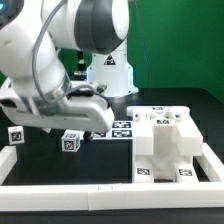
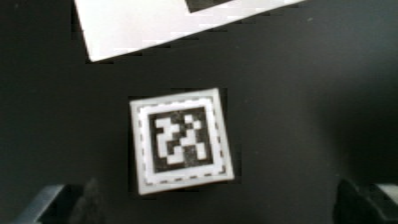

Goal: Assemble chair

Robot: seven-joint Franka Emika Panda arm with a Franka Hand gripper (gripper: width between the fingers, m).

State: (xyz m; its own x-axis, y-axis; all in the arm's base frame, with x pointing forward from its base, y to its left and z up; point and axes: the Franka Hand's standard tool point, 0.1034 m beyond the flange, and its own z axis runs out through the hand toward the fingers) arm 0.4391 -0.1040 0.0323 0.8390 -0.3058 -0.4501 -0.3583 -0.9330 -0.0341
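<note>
Chair: small white plastic furniture kit, part-built, made of blocky joined panels with a stepped top.
- Location: on the black tabletop, at the exterior view's right, just behind the long white front rail.
- Orientation: upright, with its longer run apparently going from the near rail toward the back. Two black-and-white square tags sit low on its near face.

Loose white tagged block: a separate part of the kit.
- Location: flat on the tabletop, to the exterior view's left of the chair and apart from it, under the arm's hand.
- Orientation: in the wrist view its tagged face is an upturned rectangle. The long axis lies crosswise to the line between the two fingertips, slightly skewed. One short end points toward the corner of the marker board.

Gripper: two dark fingers, spread wide and gripping nothing. One tip stands off each long side of the block, clear of it.

Second small white tagged block: at the exterior view's far left, near the side rail. Its long axis cannot be told.

Marker board: thin, flat and white, lying just behind the first block, beside the chair's far corner.

White robot base: farthest back.
</note>
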